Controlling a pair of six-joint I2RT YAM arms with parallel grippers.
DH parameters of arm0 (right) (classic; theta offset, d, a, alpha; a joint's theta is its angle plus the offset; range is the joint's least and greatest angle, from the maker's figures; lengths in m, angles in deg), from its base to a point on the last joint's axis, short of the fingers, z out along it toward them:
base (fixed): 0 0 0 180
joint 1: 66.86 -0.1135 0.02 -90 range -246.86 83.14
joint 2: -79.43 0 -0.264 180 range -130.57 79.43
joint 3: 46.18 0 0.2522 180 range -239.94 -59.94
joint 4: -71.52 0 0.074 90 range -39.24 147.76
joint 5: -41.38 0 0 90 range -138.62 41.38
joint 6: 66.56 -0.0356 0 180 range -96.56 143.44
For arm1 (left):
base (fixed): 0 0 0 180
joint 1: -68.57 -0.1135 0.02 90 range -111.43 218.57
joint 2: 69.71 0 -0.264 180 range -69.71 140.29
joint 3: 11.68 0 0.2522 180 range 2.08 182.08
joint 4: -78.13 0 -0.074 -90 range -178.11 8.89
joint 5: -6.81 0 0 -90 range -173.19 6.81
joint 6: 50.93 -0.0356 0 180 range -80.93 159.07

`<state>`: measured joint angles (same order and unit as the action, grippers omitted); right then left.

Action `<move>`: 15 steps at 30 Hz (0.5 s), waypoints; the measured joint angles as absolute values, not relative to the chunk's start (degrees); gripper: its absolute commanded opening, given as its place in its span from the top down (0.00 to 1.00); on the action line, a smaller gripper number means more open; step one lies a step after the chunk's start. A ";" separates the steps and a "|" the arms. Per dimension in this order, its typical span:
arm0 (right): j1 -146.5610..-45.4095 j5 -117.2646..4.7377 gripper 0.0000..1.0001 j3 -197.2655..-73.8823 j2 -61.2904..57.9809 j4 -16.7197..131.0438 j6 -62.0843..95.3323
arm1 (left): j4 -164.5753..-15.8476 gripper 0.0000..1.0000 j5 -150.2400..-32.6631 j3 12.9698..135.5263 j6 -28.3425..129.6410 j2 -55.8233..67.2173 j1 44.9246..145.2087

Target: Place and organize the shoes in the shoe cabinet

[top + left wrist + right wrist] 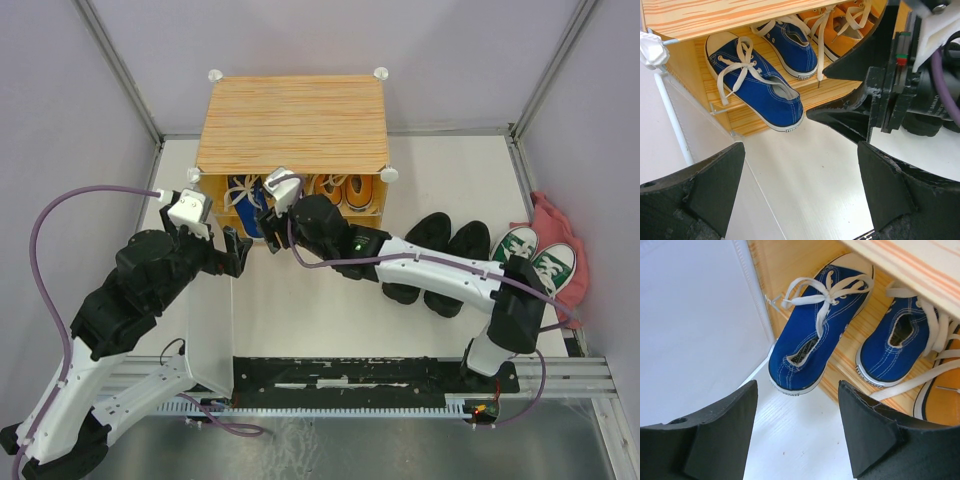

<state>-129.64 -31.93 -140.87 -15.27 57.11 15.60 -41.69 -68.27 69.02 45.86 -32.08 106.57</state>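
As the overhead view shows, your right gripper [268,222] sits close at the 6 o'clock mouth of the cabinet [290,120], so a careless retreat could catch a blue shoe [241,196] and drag it out. Boots [445,250] and green sneakers [535,255] lie outside at 3 o'clock.

Left wrist view: one blue shoe's heel overhangs the shelf lip near the centre, easily tipped. Your left gripper [800,150] gapes, empty.

Right wrist view: right jaws spread wide, holding and touching nothing, that heel just below centre.

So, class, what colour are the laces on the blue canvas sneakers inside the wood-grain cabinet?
White; the laces show best in the right wrist view.
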 measured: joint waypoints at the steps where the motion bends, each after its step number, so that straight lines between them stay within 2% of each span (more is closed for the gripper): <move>1: -129.62 -32.42 0.27 -140.87 -15.53 56.89 15.58 | -41.69 0.01 -68.27 69.02 45.86 -32.10 106.57; 15: -129.58 -32.98 0.30 -140.93 -24.30 59.84 14.77 | -41.67 0.01 -68.25 68.97 45.86 -32.48 106.57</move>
